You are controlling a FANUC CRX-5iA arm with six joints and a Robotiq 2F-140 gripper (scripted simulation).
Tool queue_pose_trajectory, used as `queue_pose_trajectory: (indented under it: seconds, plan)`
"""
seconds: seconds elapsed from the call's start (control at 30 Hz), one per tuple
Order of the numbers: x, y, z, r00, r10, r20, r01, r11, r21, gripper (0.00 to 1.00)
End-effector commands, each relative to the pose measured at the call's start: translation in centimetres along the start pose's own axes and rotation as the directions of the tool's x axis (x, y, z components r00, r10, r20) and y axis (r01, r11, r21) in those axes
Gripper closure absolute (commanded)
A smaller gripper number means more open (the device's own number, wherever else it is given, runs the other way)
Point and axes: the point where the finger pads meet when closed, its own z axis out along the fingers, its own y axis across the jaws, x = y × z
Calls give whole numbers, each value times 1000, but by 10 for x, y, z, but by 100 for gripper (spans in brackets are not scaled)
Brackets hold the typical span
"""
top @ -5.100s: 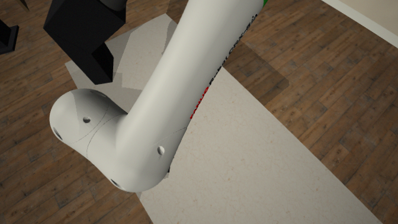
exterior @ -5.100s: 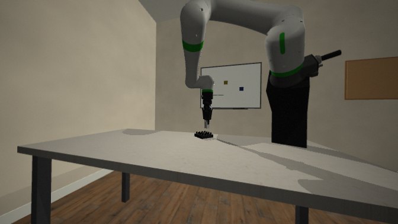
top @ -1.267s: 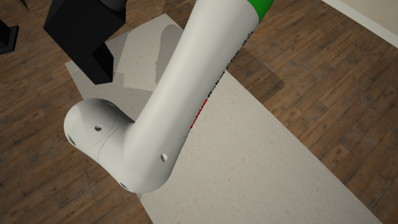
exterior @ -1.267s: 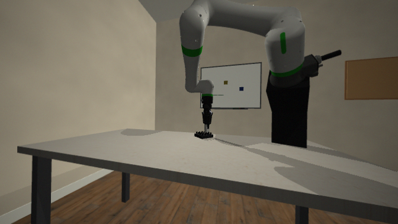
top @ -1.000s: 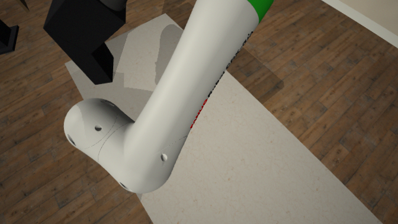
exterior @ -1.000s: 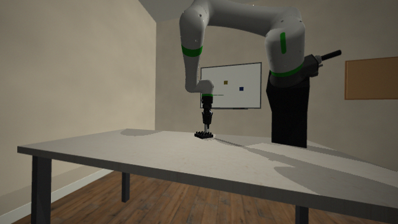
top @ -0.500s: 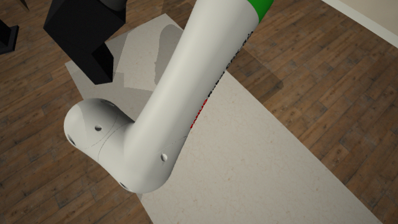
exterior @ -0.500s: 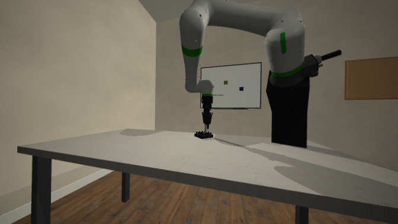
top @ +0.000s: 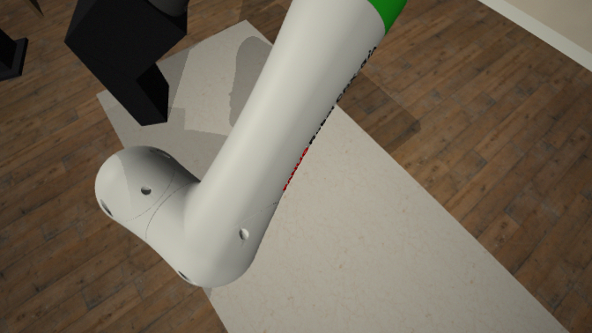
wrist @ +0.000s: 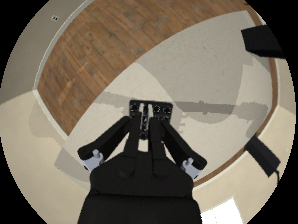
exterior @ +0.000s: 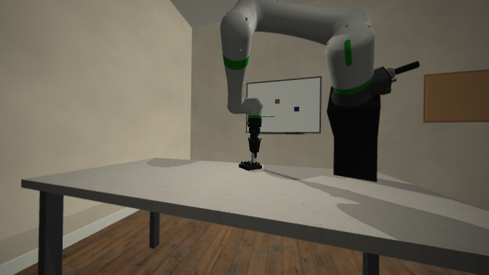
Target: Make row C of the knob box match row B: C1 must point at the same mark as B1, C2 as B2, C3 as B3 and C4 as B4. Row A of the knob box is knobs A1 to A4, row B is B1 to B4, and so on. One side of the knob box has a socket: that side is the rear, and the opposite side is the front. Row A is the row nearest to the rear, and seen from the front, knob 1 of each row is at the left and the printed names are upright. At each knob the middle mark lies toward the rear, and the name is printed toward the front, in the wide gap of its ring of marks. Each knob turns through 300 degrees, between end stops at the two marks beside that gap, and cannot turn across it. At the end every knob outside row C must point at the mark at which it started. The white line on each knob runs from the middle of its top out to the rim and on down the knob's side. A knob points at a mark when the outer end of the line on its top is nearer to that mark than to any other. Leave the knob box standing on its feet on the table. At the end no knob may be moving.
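Reaching down: the white arm (exterior: 236, 84) bends over the table (exterior: 182, 189) and points its gripper (exterior: 254, 157) straight down at the knob box (exterior: 250, 166).
Knob box: small and black, standing on the table top well in from the edges, near the arm's black pedestal (exterior: 354, 145); the top view hides it behind the arm's link (top: 273, 132).
Gripper: fingers drawn nearly together, tips right at the box (wrist: 150, 111); at this size I cannot tell whether a knob sits between them.
Knobs: too small to read any mark or name.
Background: whiteboard (exterior: 291, 91) and corkboard (exterior: 456, 96) on the wall.
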Motion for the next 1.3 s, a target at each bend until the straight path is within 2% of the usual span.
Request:
queue_pose_trajectory:
  seconds: [0.0,0.73,1.27]
  plan:
    - [0,0,0,1000,0,0,0,1000,0,95]
    - [0,0,0,1000,-9,0,9,1000,0,95]
    - [0,0,0,994,-107,0,107,994,0,95]
